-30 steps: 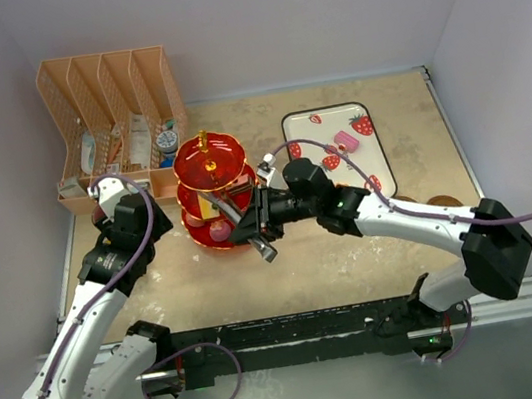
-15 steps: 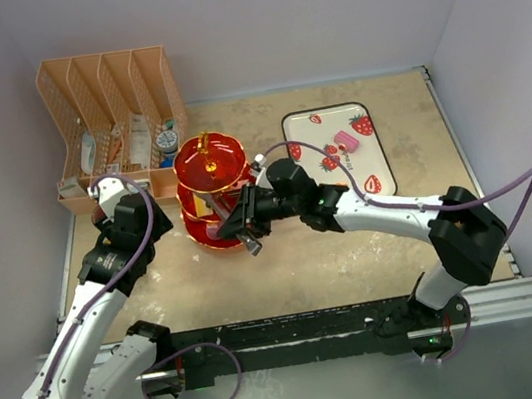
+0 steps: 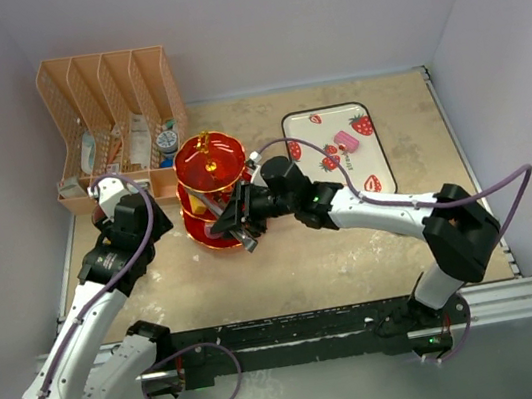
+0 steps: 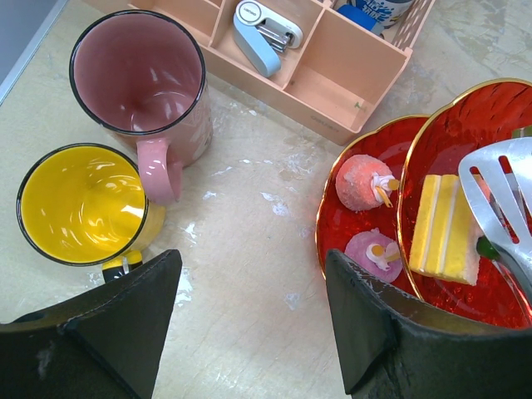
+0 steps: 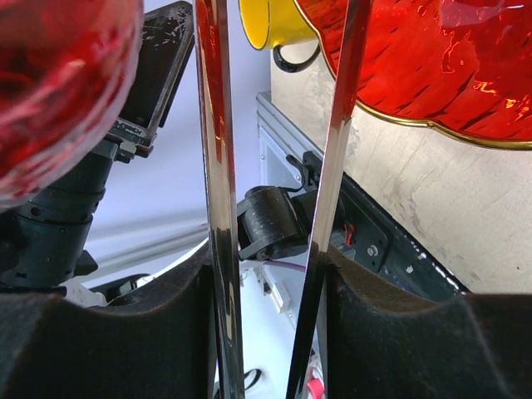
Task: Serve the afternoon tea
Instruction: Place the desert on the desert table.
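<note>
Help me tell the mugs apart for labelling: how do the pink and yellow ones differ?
The pink mug stands by the peach organizer; the yellow mug sits nearer the left gripper. The pink mug's handle faces the yellow mug; the yellow mug's faces the gripper. Both are upright, empty, dark-rimmed.

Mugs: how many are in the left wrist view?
2. The pink mug stands by the peach organizer; the yellow mug sits beside it, nearer the camera. Others may lie outside this view.
</note>
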`<state>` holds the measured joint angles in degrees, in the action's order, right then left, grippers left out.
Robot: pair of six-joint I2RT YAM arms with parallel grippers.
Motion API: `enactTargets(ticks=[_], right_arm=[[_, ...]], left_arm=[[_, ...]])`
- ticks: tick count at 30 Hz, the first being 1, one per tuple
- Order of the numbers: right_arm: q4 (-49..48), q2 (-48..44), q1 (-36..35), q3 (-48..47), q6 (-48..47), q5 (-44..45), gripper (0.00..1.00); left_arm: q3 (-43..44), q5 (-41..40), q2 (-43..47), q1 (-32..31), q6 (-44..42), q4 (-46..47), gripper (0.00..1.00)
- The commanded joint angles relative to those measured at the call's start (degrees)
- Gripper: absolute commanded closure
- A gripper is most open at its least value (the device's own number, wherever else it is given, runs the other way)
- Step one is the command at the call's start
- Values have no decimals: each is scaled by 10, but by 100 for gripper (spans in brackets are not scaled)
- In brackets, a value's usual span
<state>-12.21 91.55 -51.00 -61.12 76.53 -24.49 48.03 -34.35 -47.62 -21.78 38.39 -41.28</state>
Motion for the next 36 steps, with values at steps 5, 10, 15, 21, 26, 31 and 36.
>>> enactTargets(ticks=[5,10,15,21,26,31,36], right_arm=[[10,-44,-2,-27,-27,11,55],[54,-56,-2,-25,-54,12,55],[70,-52,-6,-19,-78,-3,56],[98,-42,-15,-30,-109,-4,58],[120,-32,-23,-54,-129,4,68],[116,-32,-26,-67,-120,31,78],[151,-23,-31,-100,-115,104,78]], left_arm=[[6,-6,2,-1,6,11,32],[5,-5,1,-1,6,12,32],[6,-5,-1,0,6,12,32],[6,-5,0,-1,6,11,32],[6,-5,1,-1,7,11,32],[6,-5,2,-1,7,11,32],[5,-2,1,0,6,12,32]])
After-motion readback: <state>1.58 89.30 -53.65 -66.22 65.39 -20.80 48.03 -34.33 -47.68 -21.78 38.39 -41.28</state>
